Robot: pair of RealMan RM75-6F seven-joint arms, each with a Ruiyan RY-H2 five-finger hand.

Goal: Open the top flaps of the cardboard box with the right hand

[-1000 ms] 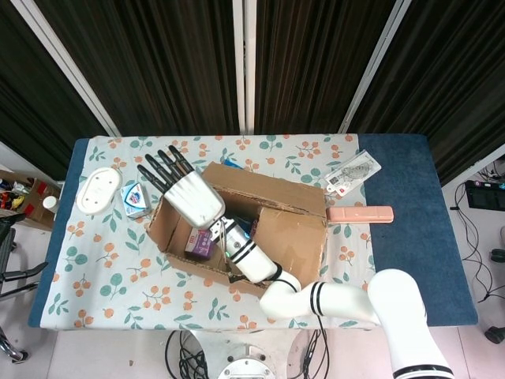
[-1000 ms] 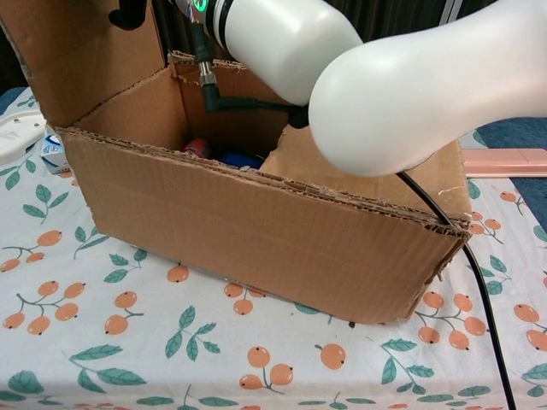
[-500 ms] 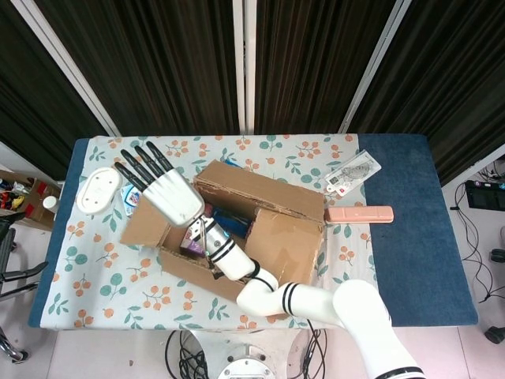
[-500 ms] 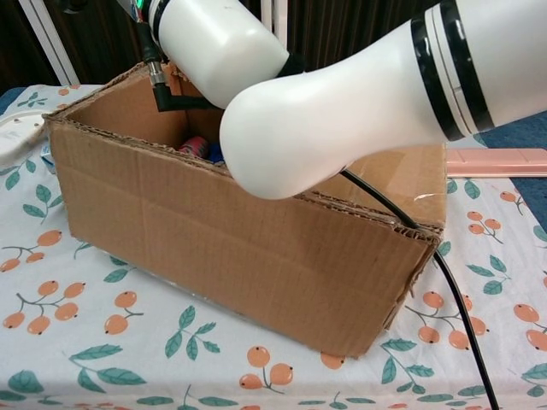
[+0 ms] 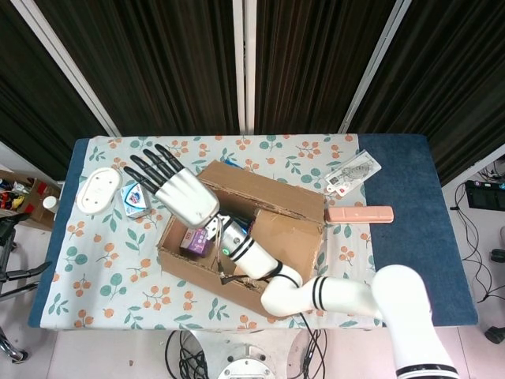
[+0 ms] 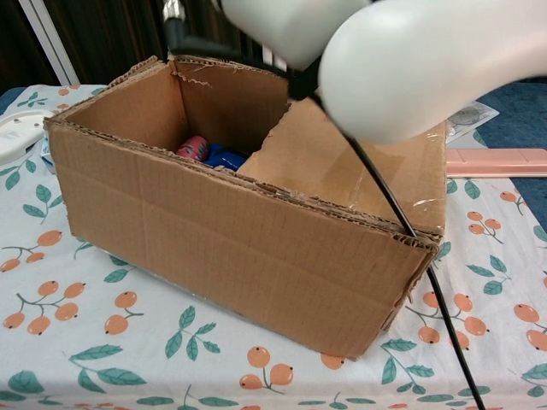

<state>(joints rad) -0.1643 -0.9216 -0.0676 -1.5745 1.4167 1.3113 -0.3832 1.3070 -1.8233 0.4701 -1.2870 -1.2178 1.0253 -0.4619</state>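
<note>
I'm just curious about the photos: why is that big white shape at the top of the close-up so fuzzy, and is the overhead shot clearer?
Chest view: the right arm sits very near the lens, so it looks soft and oversized, while the cardboard box is sharp. Head view: evenly lit, crisp, faint shadows; the right hand shows clearly, fingers spread.

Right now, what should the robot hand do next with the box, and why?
Probably swing the right hand across to the flap on the far side of the cardboard box and lift it. That flap lies folded down over the opening, while the hand hovers open above the uncovered end.
</note>
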